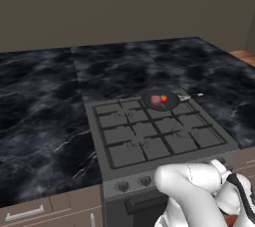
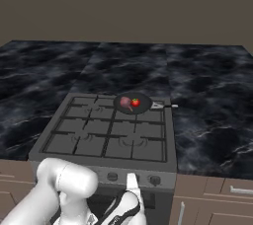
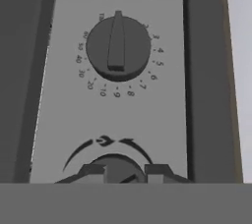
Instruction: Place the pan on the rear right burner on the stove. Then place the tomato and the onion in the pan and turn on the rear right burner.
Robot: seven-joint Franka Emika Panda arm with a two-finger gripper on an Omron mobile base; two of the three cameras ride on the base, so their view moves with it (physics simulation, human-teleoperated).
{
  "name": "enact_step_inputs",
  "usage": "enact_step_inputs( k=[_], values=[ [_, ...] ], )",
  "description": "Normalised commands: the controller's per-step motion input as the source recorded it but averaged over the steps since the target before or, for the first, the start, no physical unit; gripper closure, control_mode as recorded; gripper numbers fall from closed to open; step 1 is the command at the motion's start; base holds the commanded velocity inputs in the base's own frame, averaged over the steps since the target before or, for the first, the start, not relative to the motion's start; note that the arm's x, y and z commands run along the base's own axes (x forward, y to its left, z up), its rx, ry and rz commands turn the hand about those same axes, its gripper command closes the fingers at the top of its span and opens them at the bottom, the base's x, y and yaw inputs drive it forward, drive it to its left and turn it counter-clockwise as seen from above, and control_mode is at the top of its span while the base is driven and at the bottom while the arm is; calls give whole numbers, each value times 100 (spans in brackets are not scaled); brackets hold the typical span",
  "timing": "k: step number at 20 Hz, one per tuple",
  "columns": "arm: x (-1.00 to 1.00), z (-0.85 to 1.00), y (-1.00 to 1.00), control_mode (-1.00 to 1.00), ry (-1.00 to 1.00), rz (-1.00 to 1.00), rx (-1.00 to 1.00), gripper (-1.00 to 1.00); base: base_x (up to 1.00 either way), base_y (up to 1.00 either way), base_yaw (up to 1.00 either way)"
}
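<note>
The dark pan (image 1: pixel 171 103) (image 2: pixel 142 108) sits on the rear right burner of the stove (image 1: pixel 144 132) (image 2: pixel 106 134), its thin handle pointing right. Inside it the bright red tomato (image 1: pixel 164 99) (image 2: pixel 135 102) lies beside the dull pinkish onion (image 1: pixel 155 100) (image 2: pixel 125 102). My arm bends down in front of the stove to its front panel. In the hand view my gripper (image 3: pixel 124 173) is shut on a round stove knob (image 3: pixel 115 165), one fingertip on each side. Which burner that knob serves I cannot tell.
A second knob (image 3: pixel 118 46) with a numbered dial sits further along the panel. More knobs (image 1: pixel 122 186) (image 2: pixel 154 180) line the stove front. Black marble counter (image 1: pixel 40 101) (image 2: pixel 207 95) flanks the stove, with wooden drawers (image 1: pixel 30 213) below.
</note>
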Motion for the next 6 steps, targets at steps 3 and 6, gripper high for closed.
enact_step_inputs(
  k=[3,6],
  values=[
    [10,0,0,-100,-8,9,-29,100,0,0,0],
    [10,0,0,-100,-8,9,-30,100,0,0,0]
  ],
)
